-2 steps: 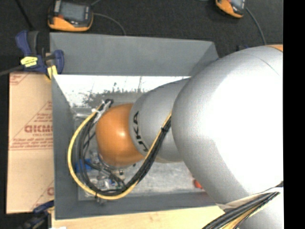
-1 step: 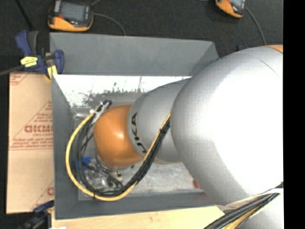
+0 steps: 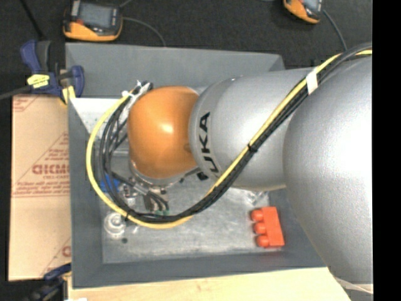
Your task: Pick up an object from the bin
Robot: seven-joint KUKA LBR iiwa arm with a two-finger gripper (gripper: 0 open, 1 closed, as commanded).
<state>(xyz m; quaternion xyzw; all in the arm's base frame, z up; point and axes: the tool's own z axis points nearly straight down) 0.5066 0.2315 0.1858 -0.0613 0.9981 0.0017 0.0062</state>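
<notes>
**Arm lowered into the bin, wrist over the left half of the floor**

Across most of the view: grey metal bin point(image 3: 84, 187), viewed from above, with sloping walls round a pale, scuffed floor.

Just inside the left wall: yellow and black cables point(image 3: 94, 149), part of the robot, looping down from the wrist. Runs low across the front of the floor, then climbs rightward along the arm.

Front-left corner of the floor: small silvery round thing point(image 3: 114, 224), lying by itself just beside the lowest stretch of the cable loop. Cannot tell whether touching the cables or just clear of them.

Slightly above and to the right of that thing: claw point(image 3: 143, 194), visible as dark metal parts under the wrist, over the left part of the floor. Lies nearest to the silvery round thing among the bin's contents. Cannot tell whether apart or together, being screened by the wrist and the cables.

Centre-left: orange cover point(image 3: 160, 133), a glossy dome fixed on the wrist, turned towards the camera.

Centre to right: silver arm point(image 3: 263, 130), lettered in black, reaching in from the right and spanning the back and right of the bin.

Front-right of the floor: orange-red block point(image 3: 268, 227), with three rounded lobes on its left edge. Lies flat, well apart from the claw and from the silvery round thing, close under the arm's lower edge.
</notes>
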